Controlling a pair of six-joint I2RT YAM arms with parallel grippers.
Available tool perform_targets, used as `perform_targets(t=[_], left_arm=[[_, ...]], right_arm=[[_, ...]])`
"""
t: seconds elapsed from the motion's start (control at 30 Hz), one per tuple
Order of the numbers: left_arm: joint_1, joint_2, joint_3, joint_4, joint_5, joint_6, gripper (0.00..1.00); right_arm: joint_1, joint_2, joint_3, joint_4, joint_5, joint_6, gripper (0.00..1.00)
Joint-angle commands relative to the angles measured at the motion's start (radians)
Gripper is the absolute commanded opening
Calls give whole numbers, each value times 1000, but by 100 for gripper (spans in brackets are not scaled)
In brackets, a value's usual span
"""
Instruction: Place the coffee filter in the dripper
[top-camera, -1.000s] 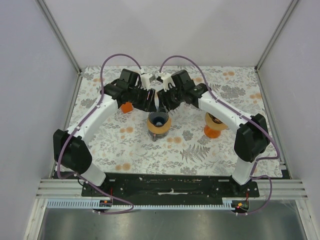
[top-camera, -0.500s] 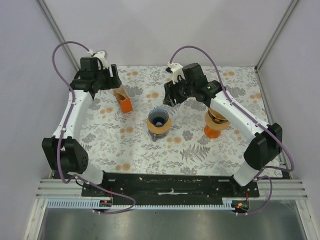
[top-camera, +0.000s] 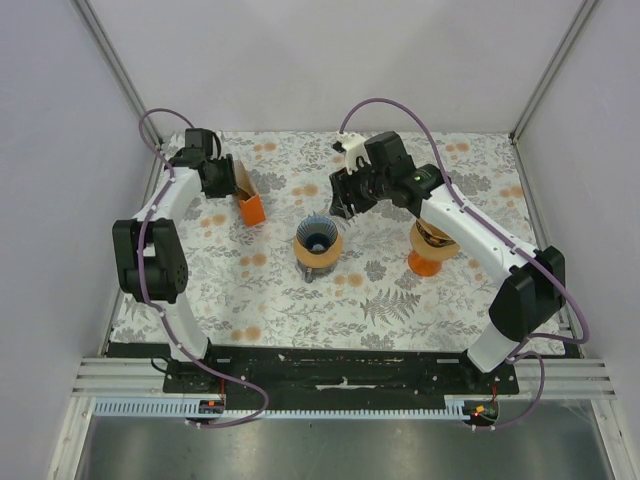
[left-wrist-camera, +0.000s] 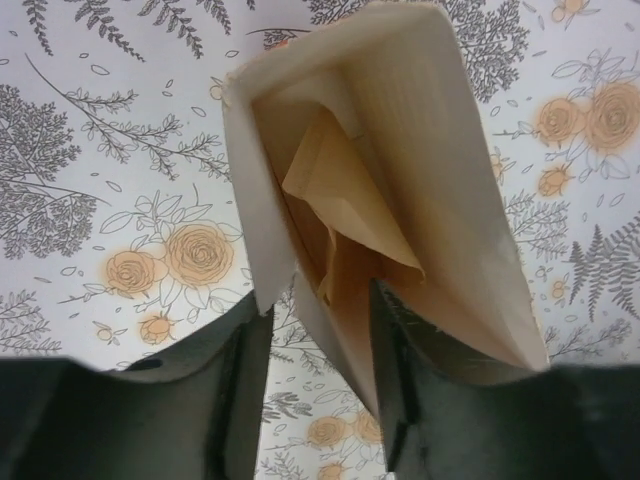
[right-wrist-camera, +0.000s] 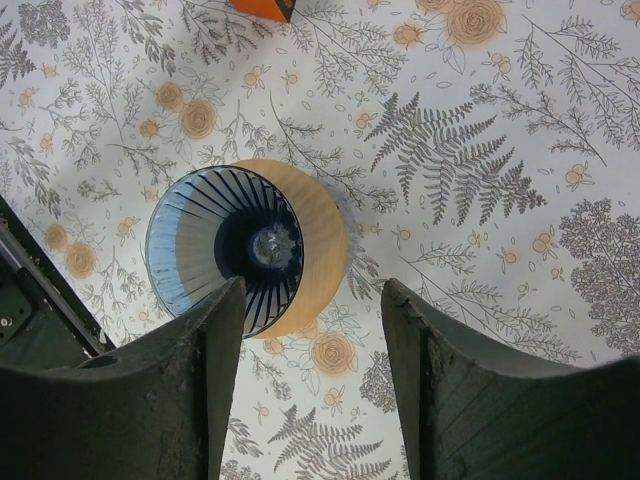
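The dripper (top-camera: 318, 243), a blue ribbed cone in a tan collar, stands mid-table and is empty; it also shows in the right wrist view (right-wrist-camera: 245, 250). Brown paper coffee filters (left-wrist-camera: 340, 200) sit inside an open-topped orange holder (top-camera: 250, 206) at the back left, seen from above in the left wrist view (left-wrist-camera: 470, 190). My left gripper (top-camera: 222, 178) is at the holder's mouth, closing (left-wrist-camera: 318, 390), its jaws straddling the filter paper that sticks up out of it. My right gripper (top-camera: 343, 200) is open and empty (right-wrist-camera: 312, 380), hovering just behind the dripper.
An orange and brown vessel (top-camera: 428, 250) stands on the right, under the right arm's forearm. The floral cloth (top-camera: 400, 300) covers the table. White walls and metal posts close in the back and sides.
My left arm has swung from the centre over the dripper out to the back left and come down at the filter holder. My right gripper has drawn back slightly from the dripper.
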Motion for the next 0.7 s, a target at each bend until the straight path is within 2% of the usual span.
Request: perform_targets(t=[0.0, 0.07, 0.13, 0.27, 0.4, 0.5, 0.67], left_arm=[[-1, -24, 16, 6, 36, 2, 34], [-1, -50, 2, 14, 68, 8, 15], [-1, -86, -12, 28, 99, 22, 3], [-8, -197, -55, 51, 164, 106, 2], [-51, -324, -109, 71, 161, 272, 2], [-106, -431, -172, 98, 92, 367, 2], [-175, -453, -149, 25, -41, 401, 2]], right_arm=[[-3, -31, -4, 7, 12, -15, 64], [-2, -31, -1, 6, 11, -15, 64], [-2, -32, 5, 1, 3, -15, 63], [-2, -37, 28, 3, -29, -15, 63], [3, -37, 76, 21, -94, -57, 62], [17, -31, 125, 66, -149, -45, 61], [66, -10, 166, 263, -224, 99, 56]])
